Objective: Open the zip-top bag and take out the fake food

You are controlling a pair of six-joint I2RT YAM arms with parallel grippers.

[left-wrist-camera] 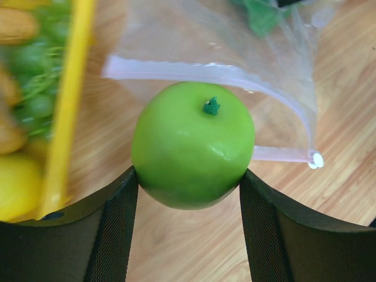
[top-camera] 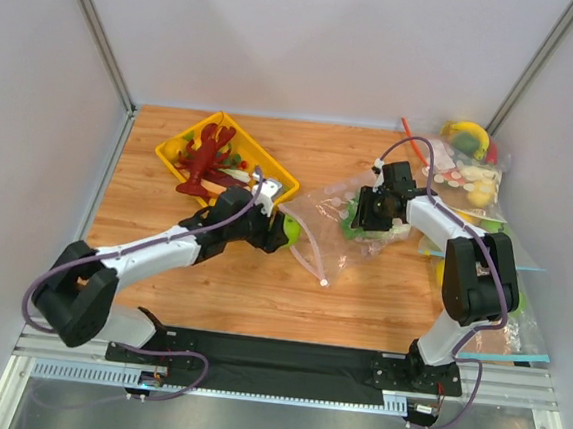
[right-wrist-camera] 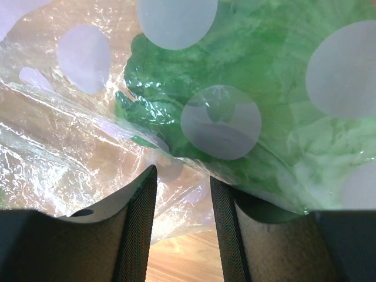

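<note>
The left gripper [left-wrist-camera: 188, 179] is clenched on the small round green fruit [left-wrist-camera: 192, 144], with a black ribbed finger [left-wrist-camera: 120, 223] pressed against each side. The fruit is smooth and glossy, with a dark green stem nub on top. It is outside the bag [top-camera: 332, 213], just in front of the pale pinkish zip strip [left-wrist-camera: 235, 73], which runs straight and then bends down to a small white end piece [left-wrist-camera: 317, 160].

The right gripper [right-wrist-camera: 182, 197] is partly open at the crinkled clear film. Just beyond its tips the ruffled green-and-white lettuce [right-wrist-camera: 264, 70] lies inside the bag, seen through pale round patches [right-wrist-camera: 220, 120] on the plastic.

To the left of the fruit is the thin rim of a yellow tray [top-camera: 280, 179], and the red lobster [top-camera: 203, 162] lies in the tray. Bare wood of the table [top-camera: 260, 292] shows between the bag and the arm bases. More bagged toys [top-camera: 471, 170] crowd the far right corner.
</note>
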